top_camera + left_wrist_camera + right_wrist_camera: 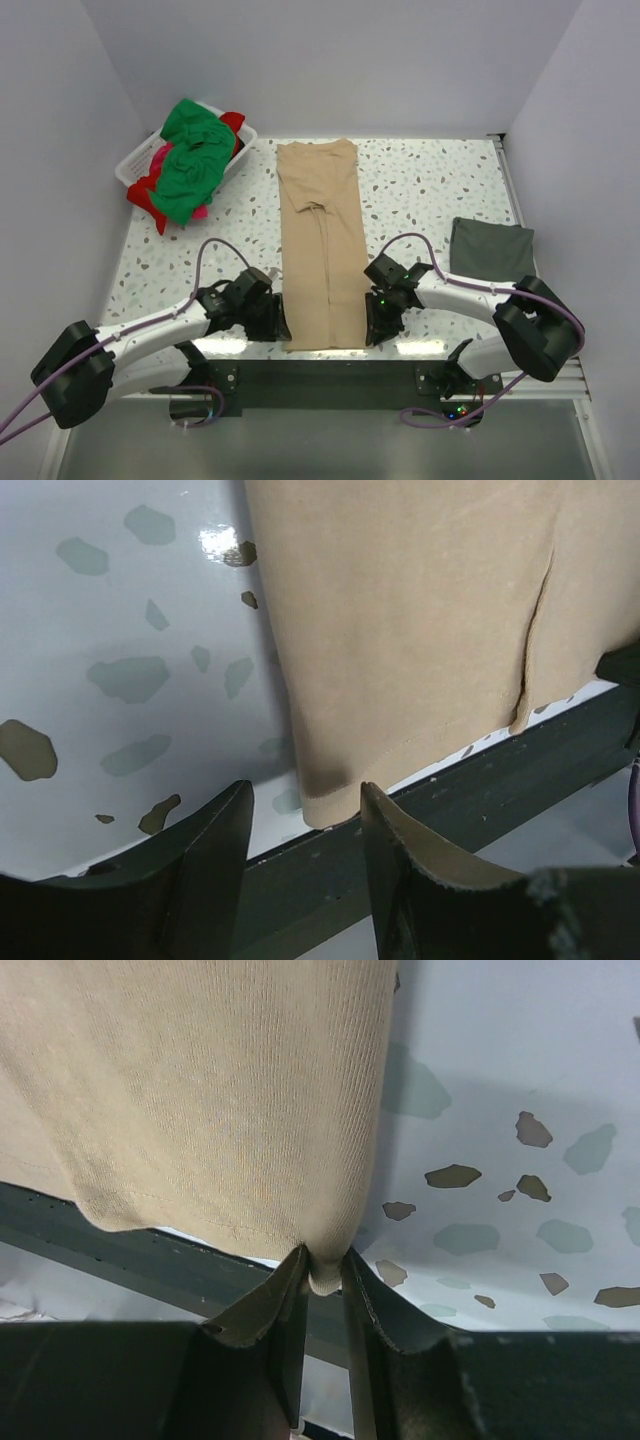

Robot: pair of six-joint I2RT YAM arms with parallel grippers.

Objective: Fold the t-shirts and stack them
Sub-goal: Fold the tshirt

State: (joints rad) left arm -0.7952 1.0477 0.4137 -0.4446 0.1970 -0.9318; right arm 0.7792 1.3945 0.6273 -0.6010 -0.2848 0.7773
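Pinches tan trousers (320, 240), flat at centre, by their 5 o'clock hem corner with right gripper (322, 1265), holds left gripper (300, 810) open and empty astride the 7 o'clock corner, risks a skewed lift if left closes short of cloth.

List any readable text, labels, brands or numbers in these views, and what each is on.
No readable text in any view.
tan trousers: plain, no print or tag showing.
dark grey t-shirt: plain.
white basket: no marking visible.
left hand, right hand: bare dark fingers, no lettering.
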